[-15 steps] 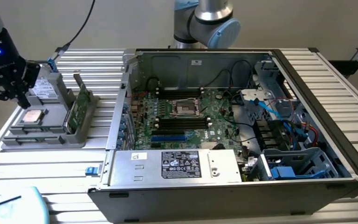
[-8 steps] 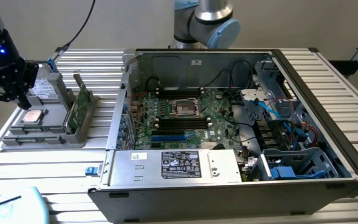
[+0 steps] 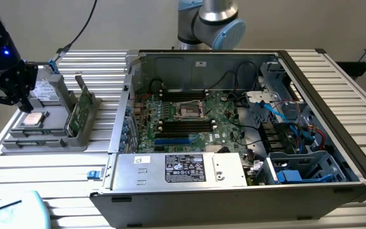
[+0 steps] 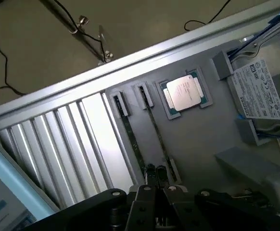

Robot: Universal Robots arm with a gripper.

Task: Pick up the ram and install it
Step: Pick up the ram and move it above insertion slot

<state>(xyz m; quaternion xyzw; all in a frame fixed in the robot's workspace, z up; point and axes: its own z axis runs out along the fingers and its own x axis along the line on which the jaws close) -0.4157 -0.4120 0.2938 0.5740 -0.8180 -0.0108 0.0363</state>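
Grey tray [image 4: 197, 139] holds processor [image 4: 184, 92], ram [image 4: 155, 134]; hand [image 4: 155, 172] pressed together near them.

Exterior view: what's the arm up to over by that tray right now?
The arm's gripper is shut and hangs over the grey parts tray at the exterior view's left, beside the open computer case. In the wrist view, two ram sticks stand on edge in the tray's slots, next to the processor chip. The ram has not been lifted out yet.
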